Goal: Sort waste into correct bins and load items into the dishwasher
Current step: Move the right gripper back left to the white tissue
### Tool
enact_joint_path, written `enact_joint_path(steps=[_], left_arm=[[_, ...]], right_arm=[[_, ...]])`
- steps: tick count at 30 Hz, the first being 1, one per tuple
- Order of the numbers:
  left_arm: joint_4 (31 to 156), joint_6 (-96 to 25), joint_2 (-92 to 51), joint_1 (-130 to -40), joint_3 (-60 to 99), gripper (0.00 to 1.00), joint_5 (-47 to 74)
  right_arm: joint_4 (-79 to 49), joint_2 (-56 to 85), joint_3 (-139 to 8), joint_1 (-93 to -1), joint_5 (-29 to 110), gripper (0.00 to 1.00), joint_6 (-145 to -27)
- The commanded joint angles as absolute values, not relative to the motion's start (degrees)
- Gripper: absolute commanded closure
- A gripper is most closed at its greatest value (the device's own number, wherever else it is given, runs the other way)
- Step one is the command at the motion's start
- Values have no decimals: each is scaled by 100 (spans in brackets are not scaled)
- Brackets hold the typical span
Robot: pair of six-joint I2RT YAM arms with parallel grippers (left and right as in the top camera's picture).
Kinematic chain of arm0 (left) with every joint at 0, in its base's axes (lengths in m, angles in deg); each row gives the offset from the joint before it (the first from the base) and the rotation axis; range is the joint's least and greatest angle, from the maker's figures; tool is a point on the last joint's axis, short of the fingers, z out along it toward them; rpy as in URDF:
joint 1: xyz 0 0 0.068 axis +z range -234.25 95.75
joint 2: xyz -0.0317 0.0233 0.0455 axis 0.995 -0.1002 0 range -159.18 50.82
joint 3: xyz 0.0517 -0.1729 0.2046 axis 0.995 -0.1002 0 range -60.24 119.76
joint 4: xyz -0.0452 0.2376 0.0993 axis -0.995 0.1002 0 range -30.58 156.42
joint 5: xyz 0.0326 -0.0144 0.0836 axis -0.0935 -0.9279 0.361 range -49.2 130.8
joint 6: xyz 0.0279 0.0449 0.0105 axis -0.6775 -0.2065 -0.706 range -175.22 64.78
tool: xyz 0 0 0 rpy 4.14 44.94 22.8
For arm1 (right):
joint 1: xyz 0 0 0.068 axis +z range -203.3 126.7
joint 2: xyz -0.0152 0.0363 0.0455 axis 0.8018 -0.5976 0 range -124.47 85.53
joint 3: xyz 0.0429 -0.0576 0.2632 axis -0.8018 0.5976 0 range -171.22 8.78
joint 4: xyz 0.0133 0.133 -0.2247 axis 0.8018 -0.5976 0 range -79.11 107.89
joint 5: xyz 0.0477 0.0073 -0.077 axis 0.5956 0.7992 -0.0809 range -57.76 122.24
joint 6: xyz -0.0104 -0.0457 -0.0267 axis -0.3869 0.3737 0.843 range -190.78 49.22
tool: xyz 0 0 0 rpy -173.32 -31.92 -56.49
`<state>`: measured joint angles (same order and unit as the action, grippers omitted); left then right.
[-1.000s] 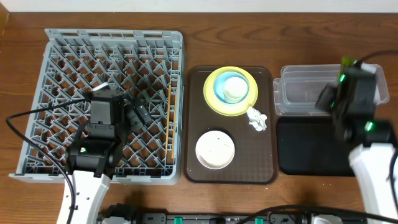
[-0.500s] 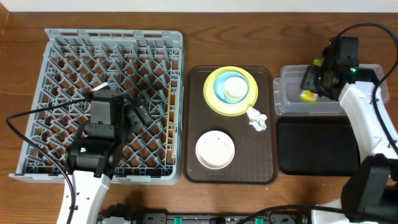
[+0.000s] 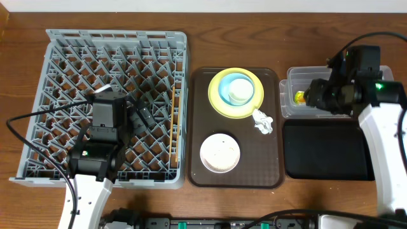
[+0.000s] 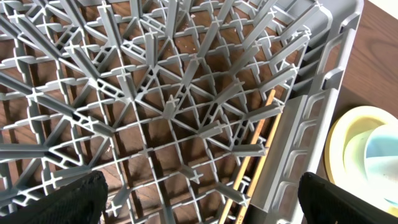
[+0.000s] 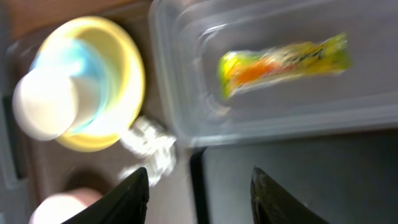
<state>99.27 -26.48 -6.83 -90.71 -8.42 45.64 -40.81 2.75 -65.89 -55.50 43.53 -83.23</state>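
The snack wrapper (image 3: pixel 299 97), yellow-green with an orange middle, lies loose inside the clear plastic tub (image 3: pixel 291 112) near its left end, and nothing grips it. The right gripper (image 3: pixel 316 95) hovers over that tub. In the blurred right wrist view its two dark fingers (image 5: pixel 134 193) stand partly apart with nothing between them, above the seam where the tub meets the black tray (image 3: pixel 324 152). The crumpled white paper scrap (image 3: pixel 262 121) sits on the brown serving tray (image 3: pixel 254 172), just beside the rim of the yellow plate (image 3: pixel 217 107). The plate carries the light blue bowl (image 3: pixel 224 92) with the small white cup (image 3: pixel 240 90) in it. The white bowl (image 3: pixel 220 152) stands nearer the front of the same tray; it may hold specks, though that is too small to tell. The left gripper (image 4: pixel 205 202) hangs over the grey dish rack (image 3: pixel 76 57), jaws spread wide and empty. The wooden chopsticks (image 4: pixel 252 162) lie inside the rack along its right wall.
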Motion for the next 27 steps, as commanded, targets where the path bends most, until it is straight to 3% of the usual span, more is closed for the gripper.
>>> enact_joint_path(steps=[1,6,13,27], left_arm=[[9930,-2600,-690,-9053,-860,1,4592],[9930,-2600,-690,-9053,-860,1,4592],[9930,-2600,-690,-9053,-860,1,4592],[9930,-2600,-690,-9053,-860,1,4592]], right_arm=[[-4492,349,-6585,-5001,4731,53,-8270],[-3864,334,-5951,-4059,4659,54,-8277],[-2760,310,-4910,-3100,3214,49,-8292],[-697,290,-3352,-2896,3077,34,-8292]])
